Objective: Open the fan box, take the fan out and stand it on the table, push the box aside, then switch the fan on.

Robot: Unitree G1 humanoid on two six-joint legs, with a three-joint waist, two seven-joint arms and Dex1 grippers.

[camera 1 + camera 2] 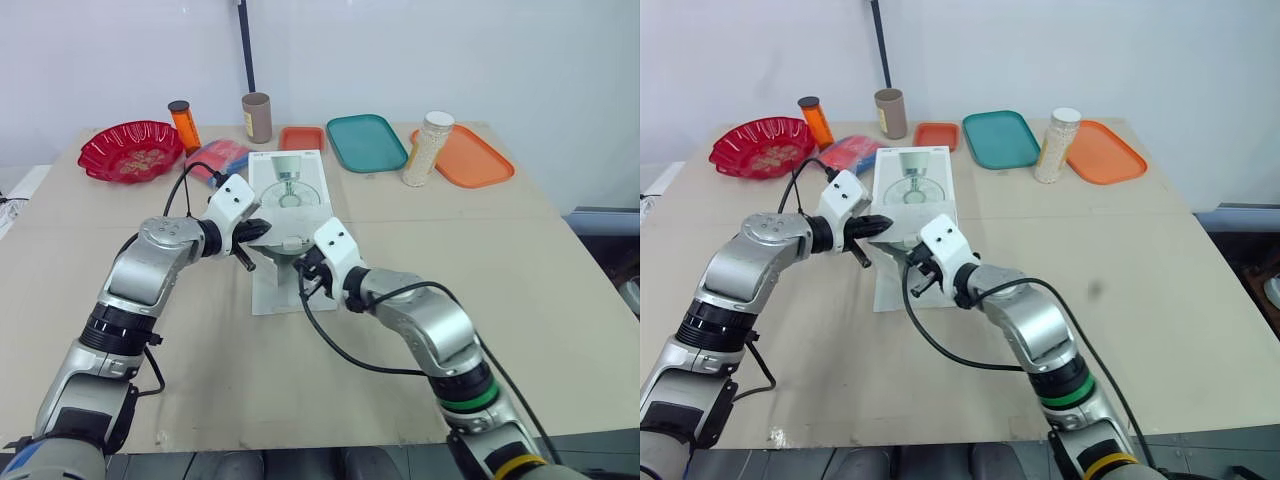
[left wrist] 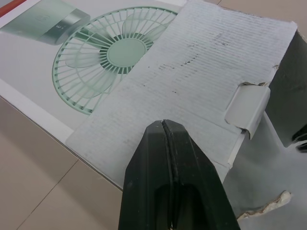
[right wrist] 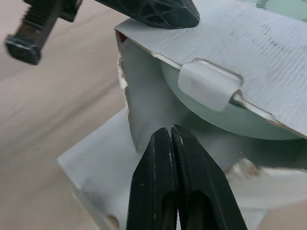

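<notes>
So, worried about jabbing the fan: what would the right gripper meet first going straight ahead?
Likely the fan box's white inner wall at its open end, with the green fan just beyond; depth unclear.

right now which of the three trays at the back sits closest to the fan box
The small red-orange tray, just behind the fan box. The teal tray lies further right, and the big orange tray further still, past the jar.
</notes>
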